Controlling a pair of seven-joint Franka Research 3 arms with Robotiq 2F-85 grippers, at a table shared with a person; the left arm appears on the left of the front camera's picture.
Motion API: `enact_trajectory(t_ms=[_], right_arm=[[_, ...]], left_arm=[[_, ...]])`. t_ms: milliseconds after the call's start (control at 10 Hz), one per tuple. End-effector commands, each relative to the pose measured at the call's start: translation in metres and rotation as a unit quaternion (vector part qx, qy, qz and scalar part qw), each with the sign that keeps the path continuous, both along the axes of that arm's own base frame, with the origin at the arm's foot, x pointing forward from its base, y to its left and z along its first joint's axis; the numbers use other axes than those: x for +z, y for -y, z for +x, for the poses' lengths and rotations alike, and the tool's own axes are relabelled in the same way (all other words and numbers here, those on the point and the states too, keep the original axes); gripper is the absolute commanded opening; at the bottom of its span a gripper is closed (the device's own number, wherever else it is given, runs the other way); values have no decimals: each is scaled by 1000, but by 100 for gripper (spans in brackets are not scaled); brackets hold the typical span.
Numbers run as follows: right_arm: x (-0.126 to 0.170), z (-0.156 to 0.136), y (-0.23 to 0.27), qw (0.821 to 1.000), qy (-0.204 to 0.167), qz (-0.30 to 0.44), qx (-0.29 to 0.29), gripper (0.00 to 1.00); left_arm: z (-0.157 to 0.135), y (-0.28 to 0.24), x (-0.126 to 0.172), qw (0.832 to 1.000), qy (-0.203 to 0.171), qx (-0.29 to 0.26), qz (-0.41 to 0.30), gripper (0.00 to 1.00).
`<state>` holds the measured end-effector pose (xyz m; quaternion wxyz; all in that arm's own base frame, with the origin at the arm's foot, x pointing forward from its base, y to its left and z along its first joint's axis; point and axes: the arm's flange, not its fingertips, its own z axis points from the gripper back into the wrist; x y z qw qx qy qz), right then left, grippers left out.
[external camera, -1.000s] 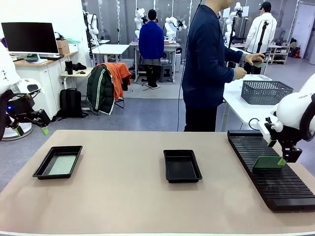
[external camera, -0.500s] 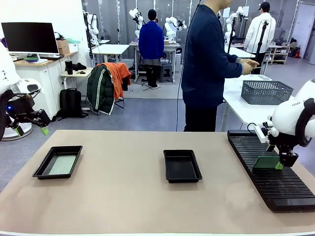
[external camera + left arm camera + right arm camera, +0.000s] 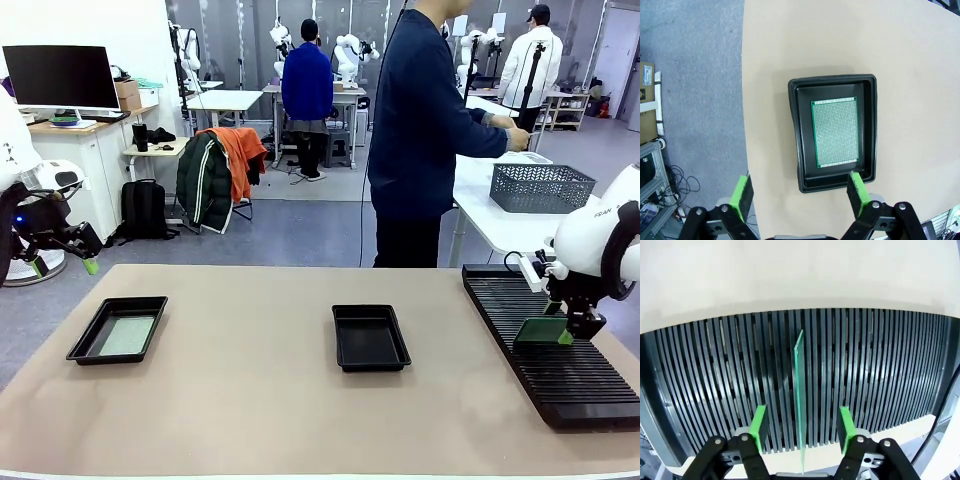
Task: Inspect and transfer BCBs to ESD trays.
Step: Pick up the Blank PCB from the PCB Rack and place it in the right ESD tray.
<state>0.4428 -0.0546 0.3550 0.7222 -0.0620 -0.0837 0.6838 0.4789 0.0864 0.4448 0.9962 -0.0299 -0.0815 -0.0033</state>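
One BCB (image 3: 127,335) lies flat in the left ESD tray (image 3: 88,346). The middle ESD tray (image 3: 370,338) holds nothing. My left gripper (image 3: 64,266) hangs open off the table's left end; in its wrist view it (image 3: 800,194) looks down on that tray (image 3: 798,135) and its board (image 3: 835,132). A second BCB (image 3: 541,331) stands on edge in the black slotted rack (image 3: 560,375). My right gripper (image 3: 566,335) is at this board's right end. In the right wrist view the board (image 3: 799,385) runs edge-on between the open fingers (image 3: 758,424), with a gap on each side.
A person in dark blue stands beyond the table's far edge, turned toward a side table with a grey mesh basket (image 3: 540,186). The rack runs along the table's right side. Bare tabletop lies between the two trays and in front of them.
My right gripper has sunk a little onto the standing board's end. The person's hands have moved over the side table. The left arm has stayed put.
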Motion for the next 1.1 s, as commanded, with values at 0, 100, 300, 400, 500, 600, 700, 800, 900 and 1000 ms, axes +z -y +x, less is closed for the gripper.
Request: enact_trajectory(t_ms=[0, 100, 300, 400, 500, 600, 700, 800, 900, 1000], right_arm=[[-7, -4, 2, 1000, 13, 3, -4, 65], [-7, -5, 2, 1000, 13, 5, -4, 63], [-7, -8, 4, 1000, 16, 9, -5, 54], [-7, -9, 5, 1000, 17, 11, -5, 48], [-6, -9, 4, 1000, 19, 12, -6, 46], [-6, -10, 4, 1000, 21, 15, -5, 39], [-5, -10, 4, 1000, 23, 20, -4, 37], [-6, -9, 3, 1000, 21, 22, -1, 30], [-8, -8, 2, 999, 21, 25, -2, 28], [-7, -8, 1, 999, 22, 27, -2, 22]], left_arm=[[-1, 1, -3, 1000, 3, 1, 0, 100], [-1, 1, -3, 1000, 3, 1, 0, 100], [-1, 1, -3, 1000, 3, 1, 0, 100], [-1, 1, -3, 1000, 3, 1, 0, 100], [-1, 1, -3, 1000, 3, 1, 0, 100], [-1, 1, -3, 1000, 3, 1, 0, 100], [-1, 1, -3, 1000, 3, 1, 0, 100], [-1, 1, -3, 1000, 3, 1, 0, 100], [-1, 1, -3, 1000, 3, 1, 0, 100], [-1, 1, -3, 1000, 3, 1, 0, 100]])
